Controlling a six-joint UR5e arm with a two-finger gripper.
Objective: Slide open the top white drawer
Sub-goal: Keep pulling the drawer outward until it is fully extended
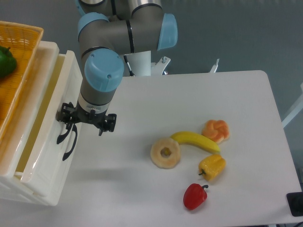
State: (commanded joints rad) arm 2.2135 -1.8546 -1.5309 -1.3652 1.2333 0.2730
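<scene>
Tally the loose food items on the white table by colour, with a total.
Yellow: 2, banana and yellow pepper
Red: 1, red pepper
Orange: 1, pastry
Cream: 1, pineapple ring
Total: 5

A robotics lab: an industrial arm (113,38) is mounted at a plain white desk (227,99) before a bare grey wall (227,33), with plastic toy food (196,151) laid out.

The top white drawer (45,142) stands partly pulled out, its black handle facing right.
</scene>
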